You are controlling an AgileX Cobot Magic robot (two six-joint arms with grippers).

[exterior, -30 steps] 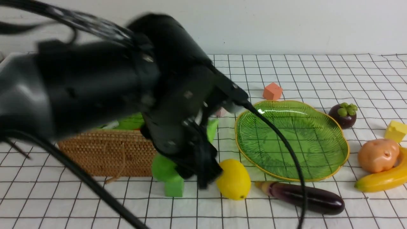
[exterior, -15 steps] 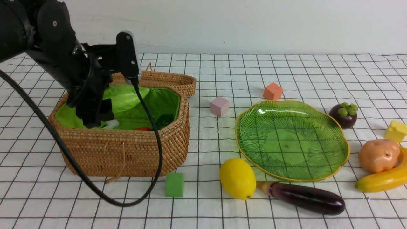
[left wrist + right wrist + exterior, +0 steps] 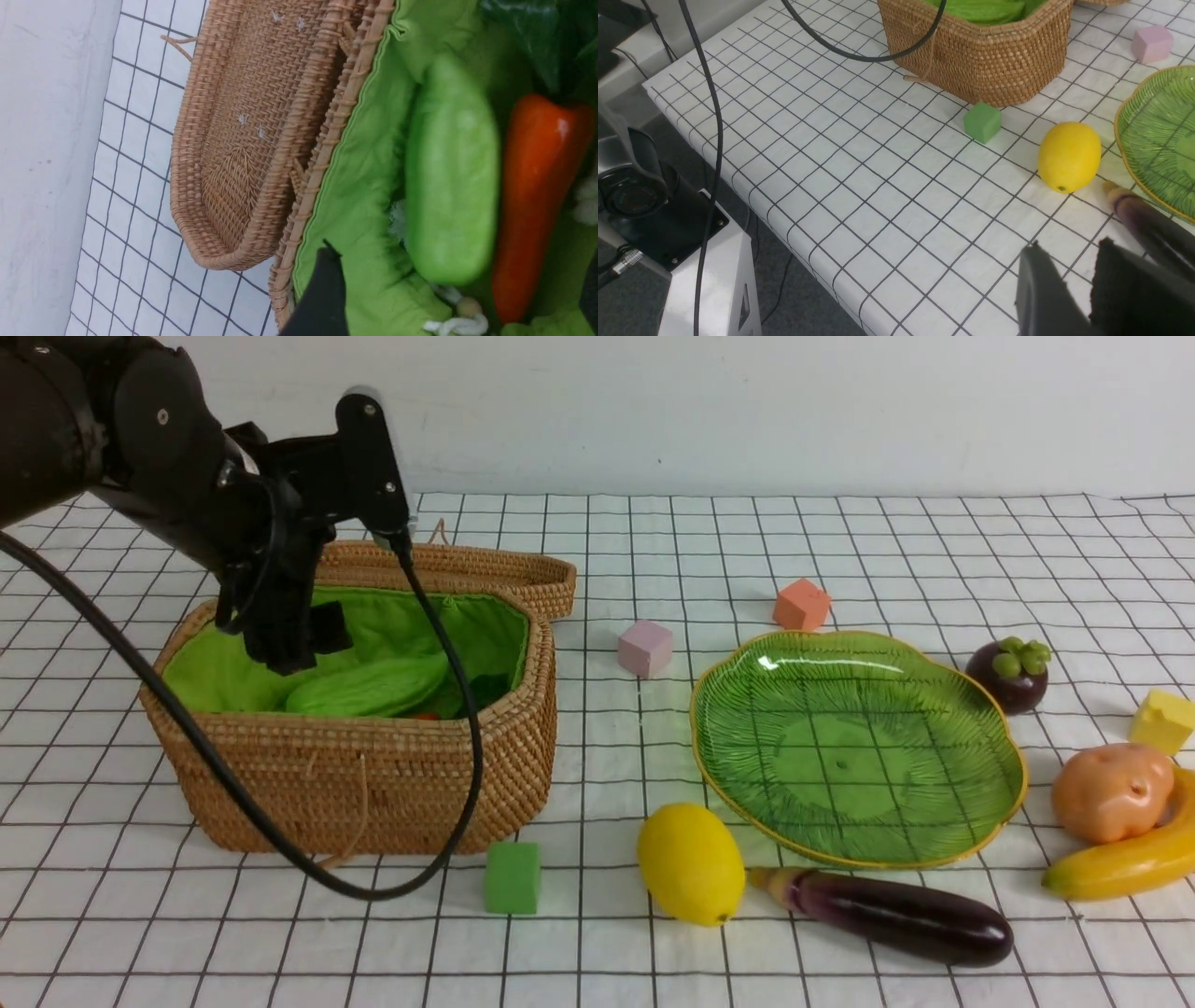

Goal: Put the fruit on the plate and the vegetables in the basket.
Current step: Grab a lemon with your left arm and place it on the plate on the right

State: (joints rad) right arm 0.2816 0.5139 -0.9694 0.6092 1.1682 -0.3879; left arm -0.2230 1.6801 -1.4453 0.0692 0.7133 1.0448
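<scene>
The wicker basket (image 3: pixel 373 784) with green lining holds the light-green cucumber (image 3: pixel 369 686) and the orange carrot (image 3: pixel 537 186). My left gripper (image 3: pixel 289 649) hangs open and empty just above the cucumber (image 3: pixel 451 172). The green glass plate (image 3: pixel 859 756) is bare. The lemon (image 3: pixel 691 863) and the eggplant (image 3: pixel 896 915) lie in front of it. The mangosteen (image 3: pixel 1008 674), potato (image 3: pixel 1111 791) and banana (image 3: pixel 1120 863) lie to its right. My right gripper (image 3: pixel 1069 245) is part open and empty, low over the cloth near the eggplant (image 3: pixel 1148 224) and lemon (image 3: pixel 1069 156); the front view does not show it.
The basket's lid (image 3: pixel 467 569) lies open behind it. Foam cubes lie around: green (image 3: pixel 512 877) in front of the basket, pink (image 3: pixel 645 648), orange (image 3: pixel 800 604), yellow (image 3: pixel 1160 721). The left arm's cable (image 3: pixel 448 821) hangs over the basket's front. The table edge (image 3: pixel 752 196) is near.
My left arm swung from in front of the lemon to the basket, then rose a little. The cucumber now lies free in the basket. The lemon shifted slightly.
</scene>
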